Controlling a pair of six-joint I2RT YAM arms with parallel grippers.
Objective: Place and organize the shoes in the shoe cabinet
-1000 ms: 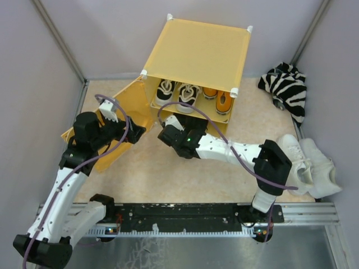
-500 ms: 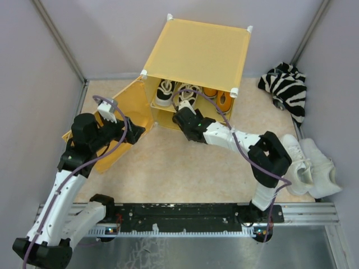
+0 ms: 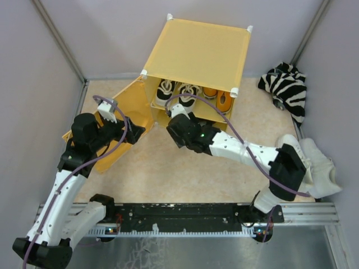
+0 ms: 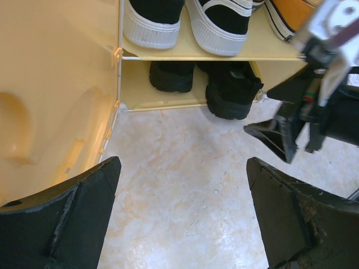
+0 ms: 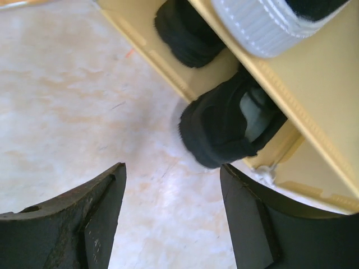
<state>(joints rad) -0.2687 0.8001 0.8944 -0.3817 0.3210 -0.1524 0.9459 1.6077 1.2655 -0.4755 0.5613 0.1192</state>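
Since a second ago the right gripper (image 5: 173,179) has parted its fingers and holds nothing; it pushed toward the lower opening and has drawn back slightly, while the left arm has barely moved. The left gripper (image 4: 182,168) also stands apart and empty, over the floor beside the swung-open door (image 4: 50,84). The large yellow-orange plastic shoe cabinet (image 3: 196,53) stands at the far middle. Its inner shelf (image 4: 168,53) carries the black-and-white lace-up sneakers (image 3: 187,92) on the left and the orange canvas sneakers (image 3: 223,102) on the right. Below the shelf sit two all-black shoes (image 4: 233,89); the right one's heel juts past the front lip onto the beige marbled floor (image 3: 168,168), just beyond the right gripper's fingers. A pair of white shoes (image 3: 320,162) lies at the right wall, partly under the right arm, and a zebra-striped cloth (image 3: 289,89) lies far right. A broad stretch of floor runs between the door and the right arm.
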